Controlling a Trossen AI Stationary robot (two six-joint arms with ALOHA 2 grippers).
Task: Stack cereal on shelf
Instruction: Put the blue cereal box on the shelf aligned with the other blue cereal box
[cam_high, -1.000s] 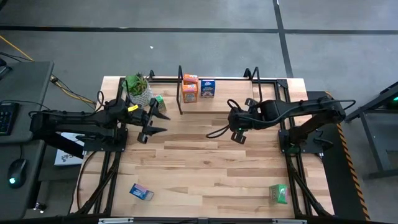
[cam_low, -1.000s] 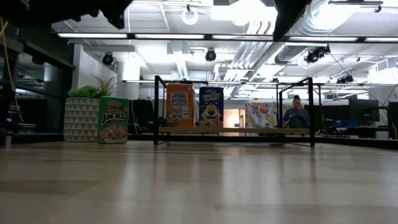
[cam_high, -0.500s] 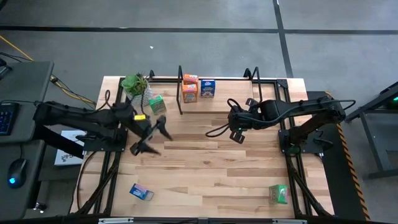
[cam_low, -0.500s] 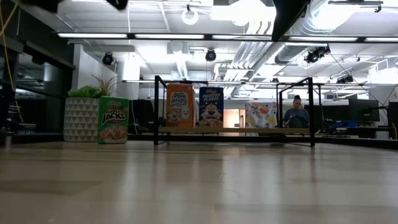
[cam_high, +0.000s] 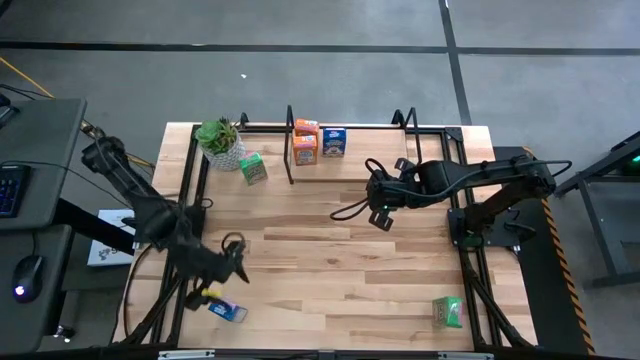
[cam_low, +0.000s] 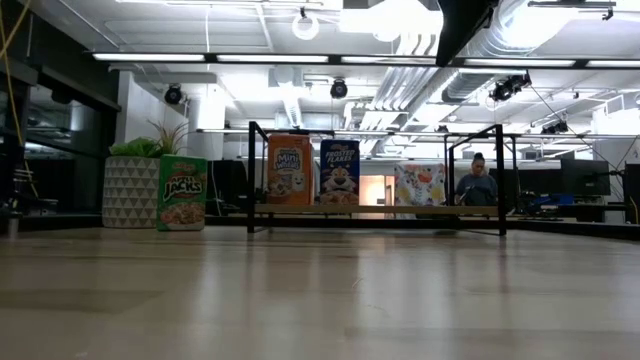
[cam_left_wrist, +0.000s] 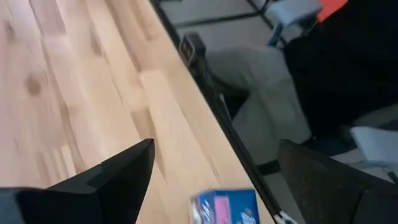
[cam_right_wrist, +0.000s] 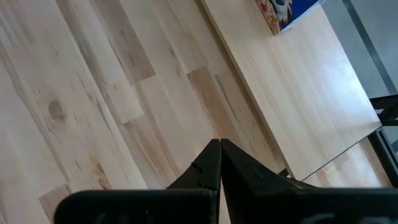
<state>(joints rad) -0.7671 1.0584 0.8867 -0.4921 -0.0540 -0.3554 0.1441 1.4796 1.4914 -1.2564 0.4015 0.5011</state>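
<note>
My left gripper (cam_high: 226, 274) (cam_left_wrist: 214, 149) is open near the table's near-left corner, high above a blue cereal box (cam_high: 228, 310) (cam_left_wrist: 227, 208) that lies flat on the table. My right gripper (cam_high: 378, 212) (cam_right_wrist: 220, 144) waits shut over the table's middle right. The black-rod shelf (cam_high: 400, 128) (cam_low: 380, 210) stands at the far edge. On its board stand two orange boxes (cam_high: 305, 148) (cam_low: 289, 170) and a blue box (cam_high: 334, 141) (cam_low: 340, 170). One green box (cam_high: 253, 167) (cam_low: 183, 192) stands on the table beside the plant. Another green box (cam_high: 449, 311) lies near the near-right corner.
A potted plant (cam_high: 221, 138) (cam_low: 135, 185) in a patterned white pot sits at the far-left corner, left of the shelf. The table's left edge and the arm's black frame (cam_left_wrist: 205, 68) run close by my left gripper. Bare wooden tabletop (cam_high: 330, 260) lies between the arms.
My left arm has swung from beside the green box and the plant at the far left toward the near edge, and now its gripper is over the lying blue box. The green box has stayed standing by the plant.
</note>
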